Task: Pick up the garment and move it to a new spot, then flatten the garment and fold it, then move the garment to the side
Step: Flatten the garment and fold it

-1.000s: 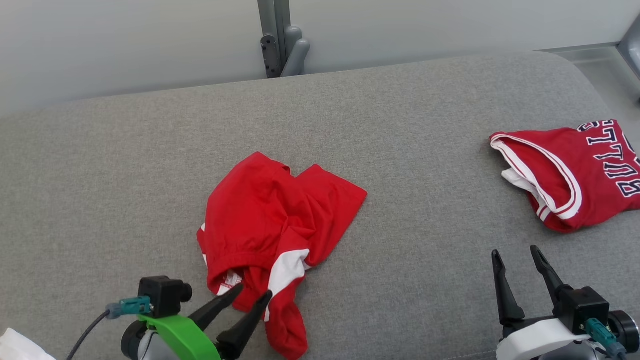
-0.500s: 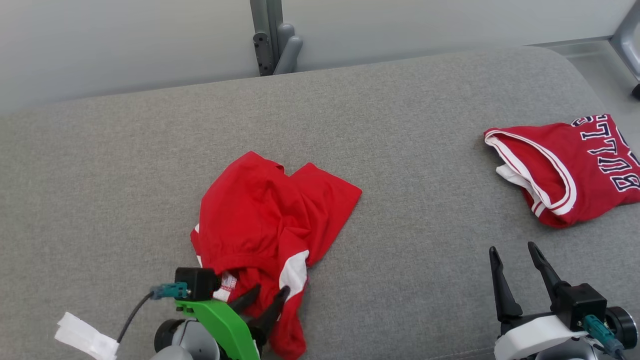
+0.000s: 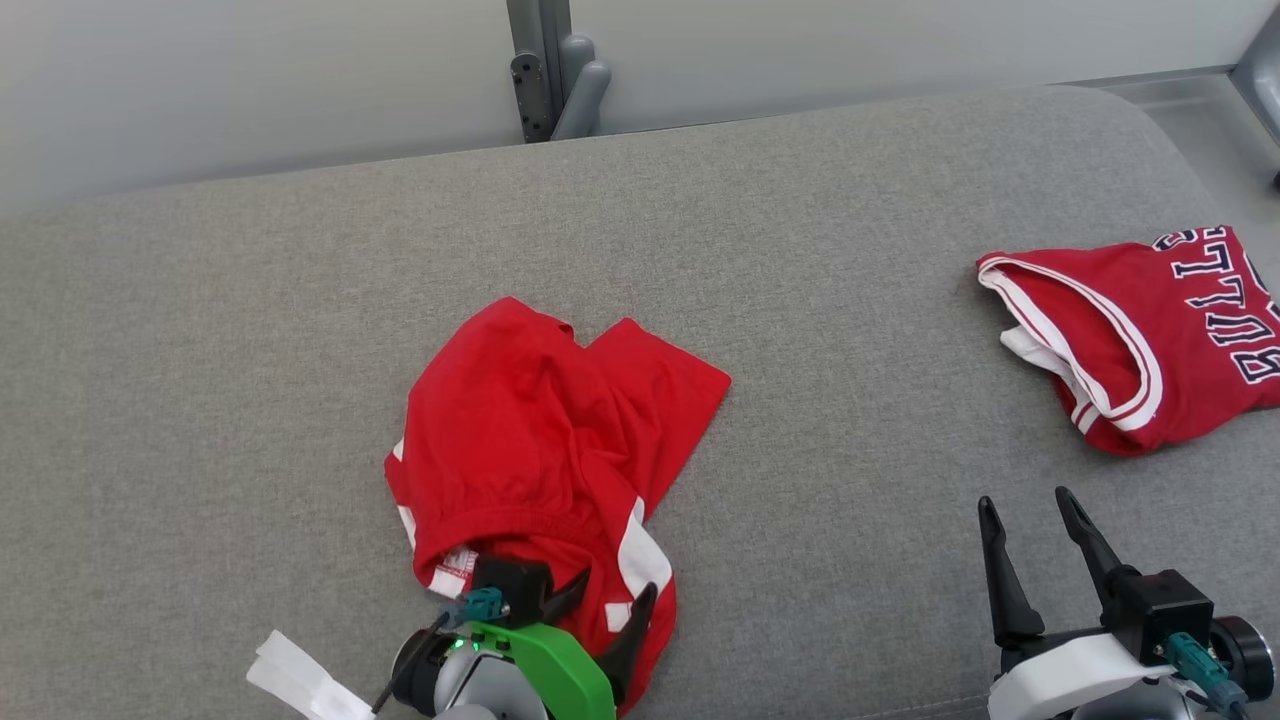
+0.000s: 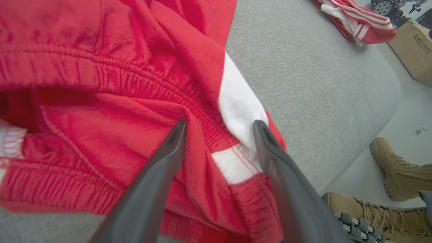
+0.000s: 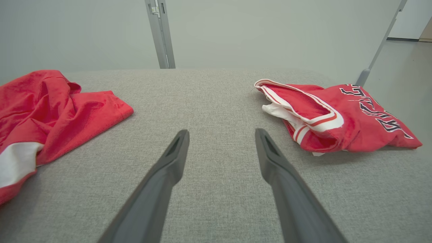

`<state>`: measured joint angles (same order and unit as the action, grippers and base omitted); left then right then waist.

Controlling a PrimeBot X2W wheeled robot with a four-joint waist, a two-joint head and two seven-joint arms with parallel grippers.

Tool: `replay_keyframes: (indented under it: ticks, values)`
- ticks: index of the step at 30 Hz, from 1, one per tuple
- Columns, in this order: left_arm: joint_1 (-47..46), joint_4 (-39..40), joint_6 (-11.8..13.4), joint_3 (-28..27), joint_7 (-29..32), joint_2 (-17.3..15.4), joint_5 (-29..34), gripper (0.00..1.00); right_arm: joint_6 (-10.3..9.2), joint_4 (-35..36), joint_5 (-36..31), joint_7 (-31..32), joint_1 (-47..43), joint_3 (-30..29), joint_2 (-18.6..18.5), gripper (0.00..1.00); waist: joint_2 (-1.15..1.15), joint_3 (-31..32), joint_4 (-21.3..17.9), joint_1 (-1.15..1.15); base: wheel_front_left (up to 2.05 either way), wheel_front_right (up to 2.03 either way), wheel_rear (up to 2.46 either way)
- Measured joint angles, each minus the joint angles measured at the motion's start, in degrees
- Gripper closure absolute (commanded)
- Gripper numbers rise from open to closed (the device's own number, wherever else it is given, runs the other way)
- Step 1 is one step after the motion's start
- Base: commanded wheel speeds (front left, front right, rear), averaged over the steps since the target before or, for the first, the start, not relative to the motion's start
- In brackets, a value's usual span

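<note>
The garment (image 3: 540, 430), red shorts with white side stripes, lies crumpled in the middle of the grey cushion (image 3: 850, 300). My left gripper (image 3: 612, 590) is open at the shorts' near edge. In the left wrist view the left gripper (image 4: 220, 123) straddles a fold of the garment (image 4: 101, 67) where the elastic waistband meets a white stripe, both fingers lying on the cloth. My right gripper (image 3: 1027, 502) stands open and holds nothing at the lower right, and the right gripper (image 5: 221, 132) hovers over bare cushion with the garment (image 5: 50, 108) to its left.
A red jersey (image 3: 1140, 330) with dark lettering lies at the cushion's right end, also seen as the jersey (image 5: 337, 118). A grey post (image 3: 545, 60) stands behind the cushion. A person's tan boots (image 4: 398, 168) and a cardboard box (image 4: 415, 47) are on the floor beyond the front edge.
My left gripper has swung right and forward onto the garment's near edge, still open. The cloth there has shifted right and spread a little. The right arm has stayed put; the camera shifted slightly.
</note>
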<state>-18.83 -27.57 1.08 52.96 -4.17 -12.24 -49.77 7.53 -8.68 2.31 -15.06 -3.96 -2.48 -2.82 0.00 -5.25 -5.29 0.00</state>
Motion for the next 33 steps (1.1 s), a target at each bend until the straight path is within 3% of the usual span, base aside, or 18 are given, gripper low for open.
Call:
replay_keyframes:
  ticks: [7, 16, 25, 33]
  values:
    - [0.0, -0.2, 5.5, 3.3, -4.1, 0.5, 7.0, 0.00, 0.00, 0.3, -0.1, 0.0, -0.2, -0.4, 0.0, 0.00, 0.00, 0.0, 0.3, 0.00, 0.00, 0.00, 0.00]
    - [0.0, 7.1, 10.3, 5.6, -5.1, -0.1, 11.5, 0.00, 0.00, 0.3, -0.1, 0.0, -0.4, -0.2, 0.0, 0.00, 0.00, 0.1, 1.0, 0.00, 0.00, 0.00, 0.00]
    - [2.7, 9.9, 10.1, 5.9, 1.0, -2.3, 7.3, 0.00, 0.00, 0.2, -0.1, 0.0, -0.4, -0.1, 0.0, 0.00, 0.00, -0.1, 1.1, 0.00, 0.00, 0.00, 0.00]
    - [4.7, 11.5, 11.2, 5.4, 2.3, -4.7, 6.3, 0.00, 0.00, 0.2, -0.4, 0.0, -0.4, -0.4, 0.0, 0.00, 0.00, -0.3, 1.2, 0.00, 0.00, 0.00, 0.00]
